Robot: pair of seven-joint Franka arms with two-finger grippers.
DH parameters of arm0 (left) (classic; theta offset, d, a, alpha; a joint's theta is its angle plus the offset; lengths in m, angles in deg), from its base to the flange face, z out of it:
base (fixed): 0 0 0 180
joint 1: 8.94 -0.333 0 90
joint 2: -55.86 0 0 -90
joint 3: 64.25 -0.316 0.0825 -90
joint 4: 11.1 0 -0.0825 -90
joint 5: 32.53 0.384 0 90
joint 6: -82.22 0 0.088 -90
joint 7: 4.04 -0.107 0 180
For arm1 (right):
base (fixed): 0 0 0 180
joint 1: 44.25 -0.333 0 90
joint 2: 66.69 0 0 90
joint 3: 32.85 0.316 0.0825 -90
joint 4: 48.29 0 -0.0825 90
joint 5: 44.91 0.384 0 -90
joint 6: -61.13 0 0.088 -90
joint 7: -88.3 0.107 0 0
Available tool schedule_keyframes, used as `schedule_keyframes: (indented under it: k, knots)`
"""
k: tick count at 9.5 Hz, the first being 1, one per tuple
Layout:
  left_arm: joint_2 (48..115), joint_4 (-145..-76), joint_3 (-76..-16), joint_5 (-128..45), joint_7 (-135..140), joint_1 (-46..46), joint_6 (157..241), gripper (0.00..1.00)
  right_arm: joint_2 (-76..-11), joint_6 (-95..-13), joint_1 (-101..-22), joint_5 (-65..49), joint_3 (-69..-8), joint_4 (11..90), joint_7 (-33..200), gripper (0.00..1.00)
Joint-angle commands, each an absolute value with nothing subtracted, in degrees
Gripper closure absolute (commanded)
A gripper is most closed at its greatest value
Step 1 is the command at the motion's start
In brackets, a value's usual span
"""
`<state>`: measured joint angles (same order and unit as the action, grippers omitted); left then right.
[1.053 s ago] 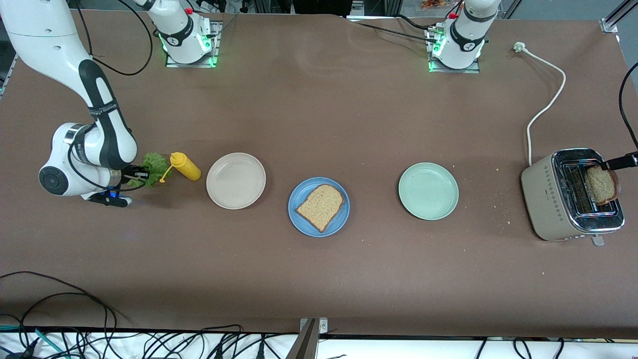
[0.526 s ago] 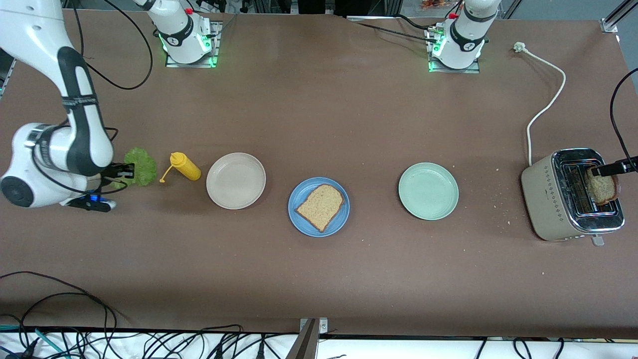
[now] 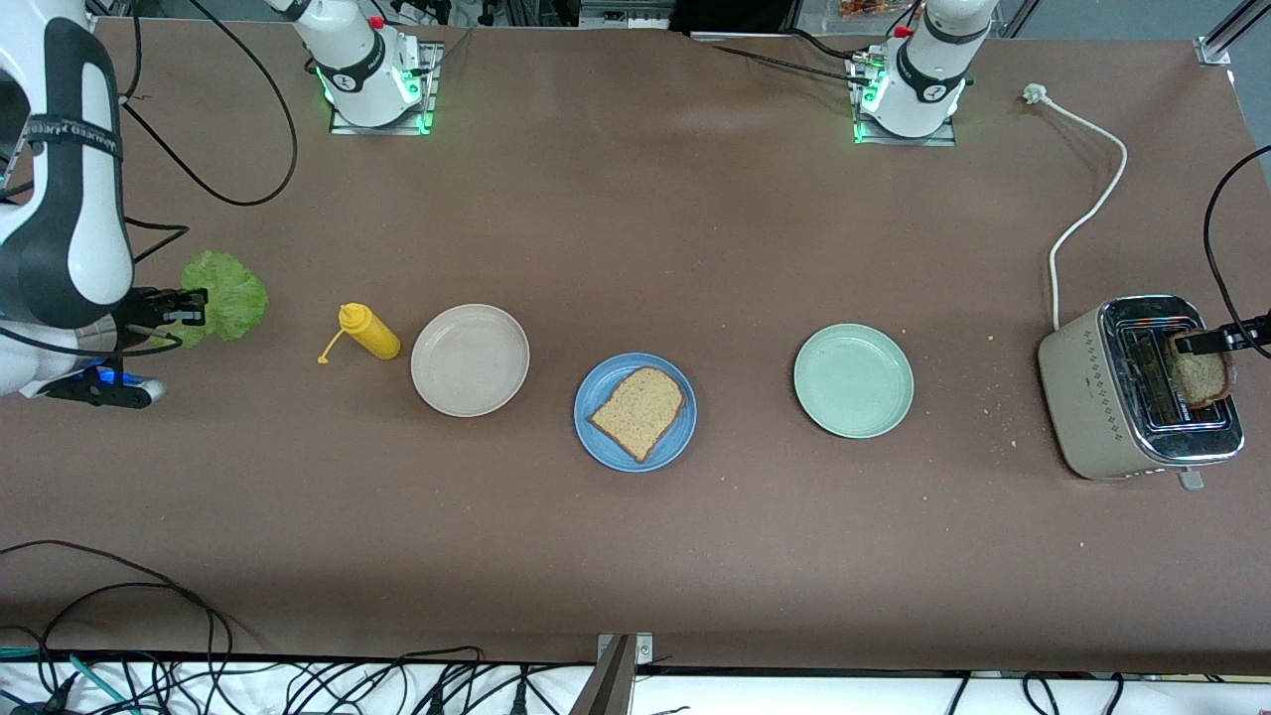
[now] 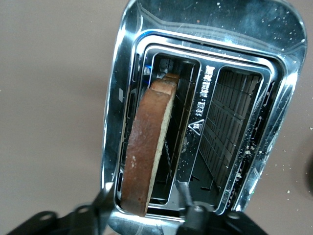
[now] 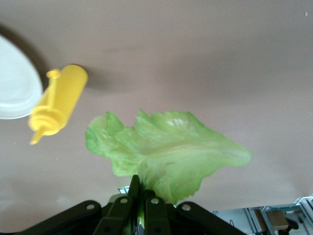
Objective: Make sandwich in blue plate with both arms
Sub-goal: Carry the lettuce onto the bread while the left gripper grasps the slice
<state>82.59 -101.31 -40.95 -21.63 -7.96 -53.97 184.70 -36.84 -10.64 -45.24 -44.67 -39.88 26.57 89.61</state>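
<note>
My right gripper (image 3: 189, 303) hangs in the air over the brown table (image 3: 635, 556) at the right arm's end, its fingers pinched tight on the stem edge of the ruffled green lettuce leaf (image 3: 226, 295), which spreads out from them clear of the table. Beside it, toward the table's middle, lies the yellow squeeze bottle (image 3: 369, 331) on its side, then the round beige plate (image 3: 427, 359). Next comes the round mid-blue plate (image 3: 606, 437), with 1 square brown bread slice (image 3: 639, 410) lying flat on it. The pale green plate (image 3: 852, 379) follows, toward the left arm's end. Last stands the beige and chrome toaster (image 3: 1092, 387), where my left gripper (image 4: 143, 199) is over 1 slot, its fingers (image 4: 104, 201) set either side of a second brown bread slice (image 4: 149, 147) that stands upright in that slot; I cannot tell whether they press it.
</note>
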Motion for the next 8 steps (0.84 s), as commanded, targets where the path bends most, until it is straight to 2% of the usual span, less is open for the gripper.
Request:
schedule_keyframes:
  k: [1,3,6,8]
  knots:
    - [83.46,-99.6,-40.34,-19.87,-9.14,-54.2,184.26,0.89,-36.71,-6.29,-51.26,-45.18,-39.71,18.61,89.27,1.0]
    - [83.37,-99.6,-40.34,-19.87,-9.14,-54.2,184.26,1.0,-38.12,-7.33,-53.56,-40.11,-37.78,17.8,91.1,1.0]
    - [83.37,-99.6,-40.34,-19.87,-9.14,-54.11,184.26,1.0,-37.43,-13.9,-57.86,-32.02,-34.53,17.89,106.52,1.0]
    - [83.37,-99.69,-40.34,-19.87,-9.14,-54.03,184.26,1.0,-34.36,-21.01,-61.9,-26.4,-33.99,18.24,114.19,1.0]
